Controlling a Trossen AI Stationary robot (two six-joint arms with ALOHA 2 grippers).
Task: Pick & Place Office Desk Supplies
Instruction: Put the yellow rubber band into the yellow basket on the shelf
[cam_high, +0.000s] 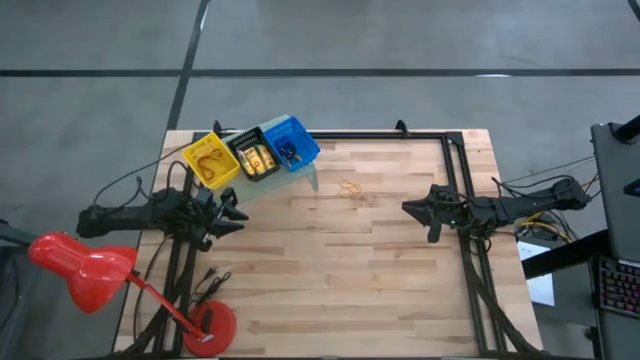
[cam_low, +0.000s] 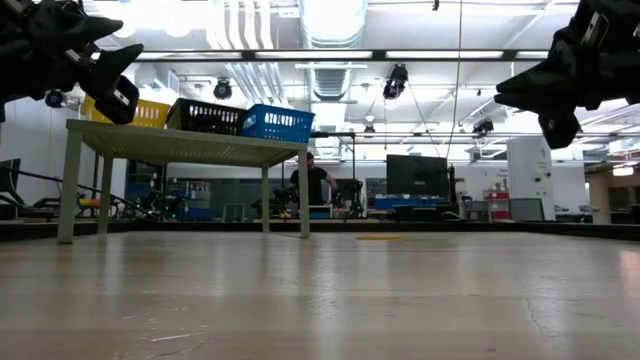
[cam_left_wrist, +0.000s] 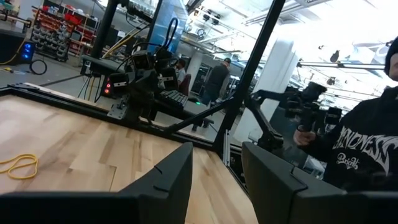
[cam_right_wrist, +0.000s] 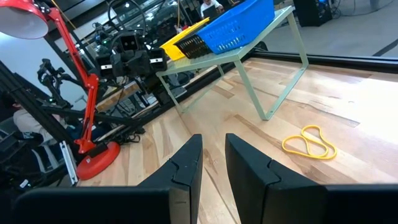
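Both claws empty, fingers apart — left claw (cam_high: 238, 215), right claw (cam_high: 408, 208), rubber bands (cam_high: 350, 189) loose on tabletop (cam_high: 350, 270) — count unclear, three bins (cam_high: 251, 155) far left.

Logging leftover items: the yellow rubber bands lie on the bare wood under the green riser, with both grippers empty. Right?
Not under it. The rubber bands lie on open wood beside the green riser, clear of its legs, as the high view shows. Left gripper and right gripper hold nothing.

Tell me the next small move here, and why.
Probably lower the right end effector toward the rubber bands on the table. They lie loose and untouched near the riser, and the right arm faces them with nothing between its fingers.
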